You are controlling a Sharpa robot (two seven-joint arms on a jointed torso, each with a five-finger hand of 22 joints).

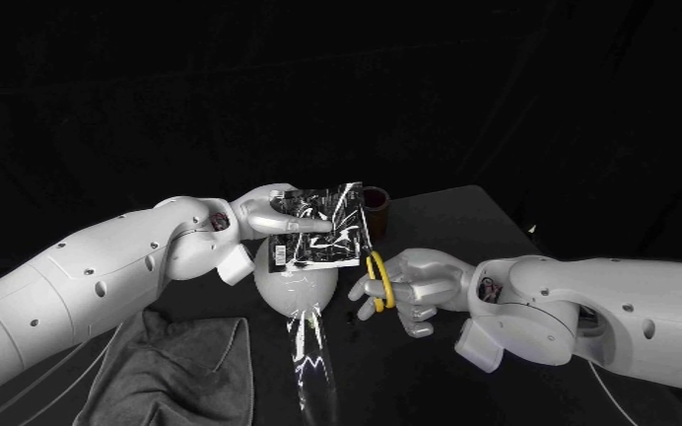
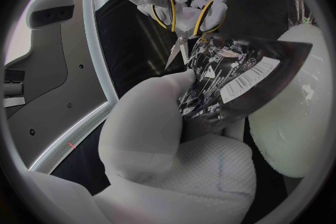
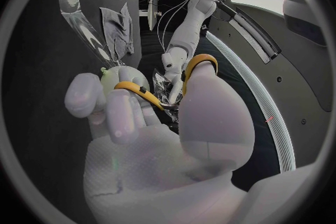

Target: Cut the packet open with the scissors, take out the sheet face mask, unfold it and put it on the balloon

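Both hands are loaded: left hand [image 1: 273, 215] grips the packet [image 1: 327, 227], right hand [image 1: 422, 286] holds the scissors [image 1: 376, 278]. Left wrist view resolves the scissors' tips just beside the packet's edge.

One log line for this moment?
left hand holds black printed packet | right hand holds yellow-handled scissors, blades near packet edge | white balloon beside packet

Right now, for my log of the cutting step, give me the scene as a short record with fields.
left hand: holds the packet up, above the balloon
right hand: holds the yellow-handled scissors, blades pointing at the packet's edge
balloon: pale, low on the table, under the packet
cloth: grey, lying near the left arm
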